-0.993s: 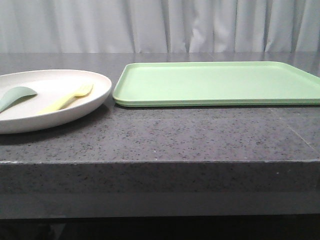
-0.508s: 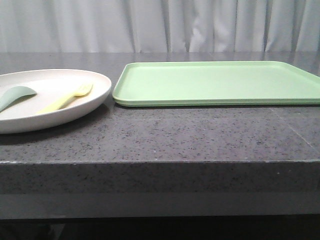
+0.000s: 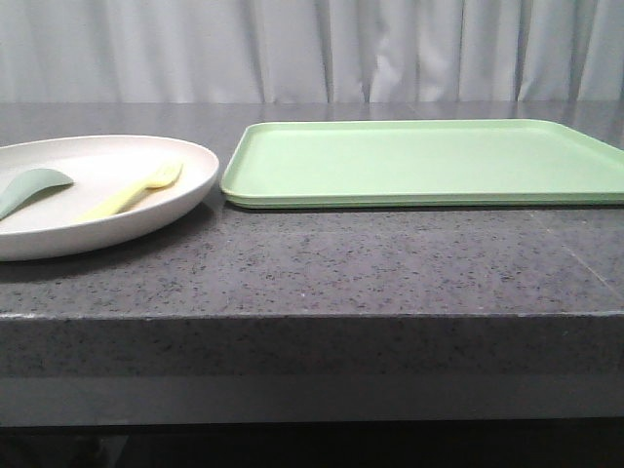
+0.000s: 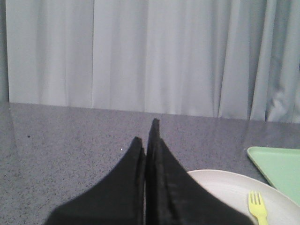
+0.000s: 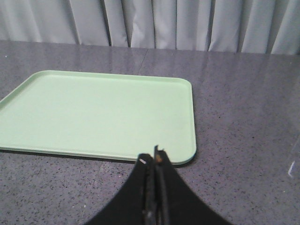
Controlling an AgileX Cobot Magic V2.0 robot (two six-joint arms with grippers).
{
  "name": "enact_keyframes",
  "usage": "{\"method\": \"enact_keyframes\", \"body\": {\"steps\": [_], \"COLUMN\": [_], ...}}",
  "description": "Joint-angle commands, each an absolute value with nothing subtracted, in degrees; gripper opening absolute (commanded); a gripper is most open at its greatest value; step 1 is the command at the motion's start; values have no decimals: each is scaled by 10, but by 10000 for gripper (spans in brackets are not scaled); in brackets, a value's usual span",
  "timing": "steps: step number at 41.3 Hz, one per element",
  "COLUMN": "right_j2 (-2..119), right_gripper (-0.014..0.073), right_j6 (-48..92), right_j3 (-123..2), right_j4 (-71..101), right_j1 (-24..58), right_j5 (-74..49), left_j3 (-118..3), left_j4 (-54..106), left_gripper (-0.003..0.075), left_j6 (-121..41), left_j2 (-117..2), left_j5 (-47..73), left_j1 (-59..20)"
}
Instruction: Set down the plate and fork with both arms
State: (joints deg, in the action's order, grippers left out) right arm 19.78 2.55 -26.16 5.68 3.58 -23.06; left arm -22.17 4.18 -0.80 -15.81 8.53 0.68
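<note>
Front view shows nothing moved over the last second: the large shallow cream-white round plate (image 3: 107, 195) sits just left of the rectangular light green plastic tray (image 3: 429, 161) on the speckled grey stone counter (image 3: 322, 273), rims near but apart. On the plate lie the small pale yellow plastic fork (image 3: 132, 192) and, further from the tray, a grey-green spoon (image 3: 29, 187). Judged from this, no pickup has begun; both items remain to be placed. The left gripper (image 4: 146, 136) is pressed closed on nothing, raised well back from the plate. The right gripper (image 5: 152, 161) is likewise closed and empty, raised well back from the tray.
</note>
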Motion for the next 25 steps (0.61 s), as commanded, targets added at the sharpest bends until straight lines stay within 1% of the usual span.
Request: {"method": "enact_keyframes", "body": {"steps": [1, 6, 8, 12, 14, 15, 17, 19, 21, 22, 24, 25], "right_j2": [252, 291, 296, 298, 298, 298, 298, 298, 298, 298, 298, 298], "right_gripper": [-60, -57, -41, 67, 157, 215, 319, 401, 491, 518, 568, 583], "right_j6": [29, 29, 29, 29, 29, 29, 29, 29, 29, 29, 29, 29], "right_j3": [-300, -304, -304, -304, -304, -304, -304, -304, -304, -304, -304, -304], "right_j4": [53, 53, 53, 53, 53, 53, 53, 53, 53, 53, 53, 53], "right_j1": [36, 36, 36, 36, 36, 36, 36, 36, 36, 36, 36, 36], "right_j5": [-186, -153, -148, -148, -148, -148, -148, -148, -148, -148, -148, -148], "left_j3": [-270, -291, -292, -292, -292, -292, -292, -292, -292, -292, -292, -292], "left_j4": [41, 42, 42, 42, 42, 42, 42, 42, 42, 42, 47, 47], "left_gripper": [-18, -18, -18, -15, -3, 12, 71, 164, 288, 346, 493, 537], "left_j6": [-7, -7, -7, -7, -7, -7, -7, -7, -7, -7, -7, -7], "left_j2": [-230, -280, -286, -288, -288, -288, -288, -288, -288, -288, -288, -288], "left_j5": [51, 49, 47, 45, 45, 45, 45, 45, 45, 45, 45, 45], "left_j1": [7, 7, 7, 7, 7, 7, 7, 7, 7, 7, 7, 7]}}
